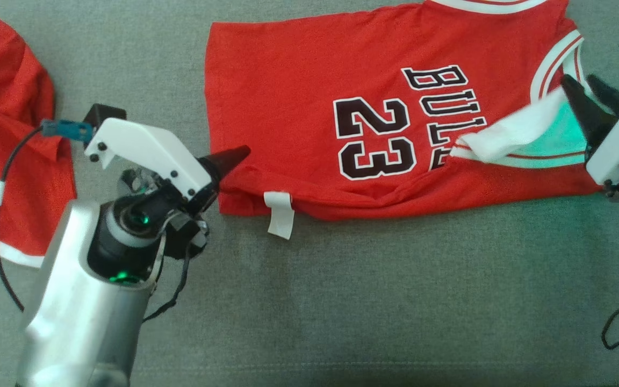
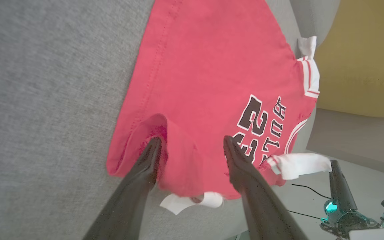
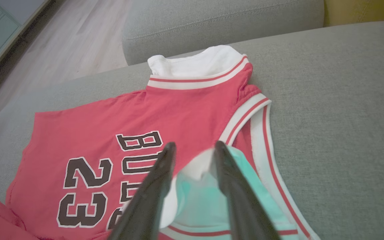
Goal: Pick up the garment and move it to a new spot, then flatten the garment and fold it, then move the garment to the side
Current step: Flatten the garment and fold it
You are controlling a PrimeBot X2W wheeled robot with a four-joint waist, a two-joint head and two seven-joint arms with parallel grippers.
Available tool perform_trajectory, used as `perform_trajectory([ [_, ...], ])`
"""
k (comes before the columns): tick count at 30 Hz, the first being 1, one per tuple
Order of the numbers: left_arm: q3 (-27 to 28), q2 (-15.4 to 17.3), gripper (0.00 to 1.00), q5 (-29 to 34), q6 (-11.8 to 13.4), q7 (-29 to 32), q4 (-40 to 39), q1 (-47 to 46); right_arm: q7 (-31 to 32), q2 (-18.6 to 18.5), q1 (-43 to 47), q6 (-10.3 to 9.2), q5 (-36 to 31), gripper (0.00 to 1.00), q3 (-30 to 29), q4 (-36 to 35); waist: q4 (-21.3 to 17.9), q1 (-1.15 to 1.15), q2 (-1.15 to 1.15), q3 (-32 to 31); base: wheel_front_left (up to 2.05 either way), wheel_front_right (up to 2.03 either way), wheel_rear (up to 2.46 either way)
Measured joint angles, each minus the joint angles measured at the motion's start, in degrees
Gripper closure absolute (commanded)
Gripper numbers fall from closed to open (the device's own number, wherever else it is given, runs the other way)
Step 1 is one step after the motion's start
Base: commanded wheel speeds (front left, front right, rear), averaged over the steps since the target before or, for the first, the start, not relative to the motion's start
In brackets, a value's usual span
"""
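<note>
Grey sofa upholstery (image 1: 342, 301) is my work surface, and the garment (image 1: 299, 91) lies on it toward the upper right of the head feed. It is a red sleeveless jersey with "23" and block lettering in black edged with white. Its near side is folded over, so a doubled edge runs along the side closest to me, and a white tag (image 1: 280, 214) hangs off that edge onto the cushion.

My left hand (image 2: 192, 141) sits at the hem corner, released. On its wrist feed the two dark fingers (image 2: 245, 173) stand wide apart, one tip against a raised pucker of red cloth, the other over the fabric beside the numerals.

My right hand (image 3: 195, 145) is at the opposite end, by the striped armhole. Its jaws are parted, with a white flap (image 1: 508, 134) of the garment's inside between them, tinted green by the wrist light. From the head feed that flap stands lifted off the red cloth toward the fingertips — I cannot tell whether they touch it.

Well apart, at the far left of the head feed, a second red garment (image 1: 8, 107) with a white band lies crumpled on the same cushion. Beyond the sofa, the right wrist feed shows a wooden floor (image 3: 78, 40).
</note>
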Motion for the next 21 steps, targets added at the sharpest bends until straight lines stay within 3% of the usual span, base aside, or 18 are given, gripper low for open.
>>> perform_trajectory([
  [4, 2.0, -0.4, 0.0, -1.0, -0.2, -2.1, -0.6, 0.7, -1.8, 0.0, 0.3, 0.0, 0.8, 0.0, -0.7, -0.8, 0.2, 0.0, 0.0, -0.5, 0.0, 0.0, 0.0],
  [7, 1.5, 1.0, 0.0, 0.6, -3.7, -4.6, -3.0, 2.5, -3.3, -1.2, 1.8, 0.0, 0.9, 0.0, -0.6, -3.2, 0.2, 0.0, 0.0, -1.0, 0.0, 0.0, 0.0],
  [14, -5.6, 9.2, 0.0, 8.2, -12.9, -7.4, -10.1, 12.4, -4.2, -6.3, 13.1, 0.0, -1.0, 0.0, -0.2, -9.3, 0.1, -0.01, 0.0, -1.3, 0.0, 0.0, 0.0],
  [21, -9.0, 10.2, 0.0, 12.8, -15.9, -11.3, -7.1, 13.8, -4.5, -7.5, 17.1, 0.0, -3.8, 0.0, -2.0, -10.2, 0.3, 0.0, 0.0, 0.2, 0.0, 0.0, 0.0],
])
